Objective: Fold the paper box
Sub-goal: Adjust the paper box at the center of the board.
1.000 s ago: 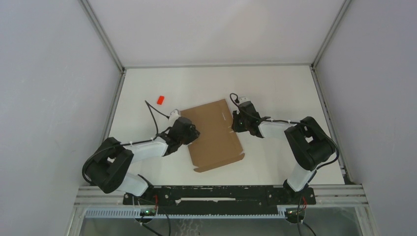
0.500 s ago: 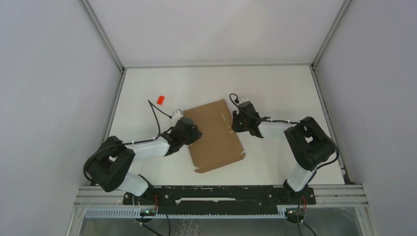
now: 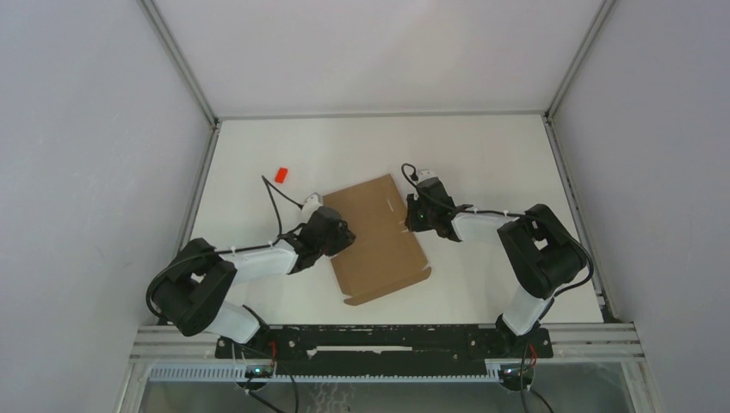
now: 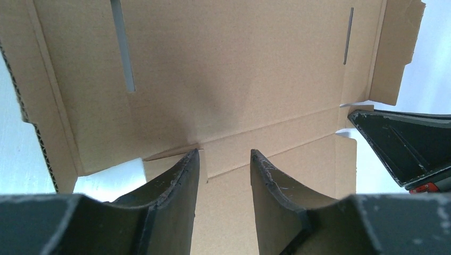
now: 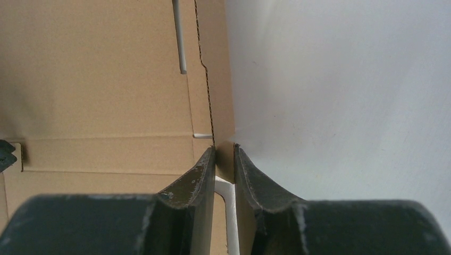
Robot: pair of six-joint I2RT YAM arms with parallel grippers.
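Observation:
The paper box (image 3: 376,234) is a flat brown die-cut sheet with slits, lying in the middle of the table. My left gripper (image 3: 337,232) is at its left edge. In the left wrist view that gripper (image 4: 225,153) stands open over the sheet (image 4: 234,79), across a crease, with nothing pinched between the fingers. My right gripper (image 3: 411,215) is at the sheet's right edge. In the right wrist view it (image 5: 224,147) is shut on the narrow side flap (image 5: 218,79), which stands up between the fingers.
A small red block (image 3: 280,174) lies on the white table (image 3: 482,155) at the back left, apart from the sheet. Grey walls enclose the table on three sides. The right gripper's dark finger (image 4: 404,154) shows at the right of the left wrist view.
My left gripper has slid a little to the right and nearer along the sheet's left edge. The sheet has barely shifted. The right gripper has kept its hold.

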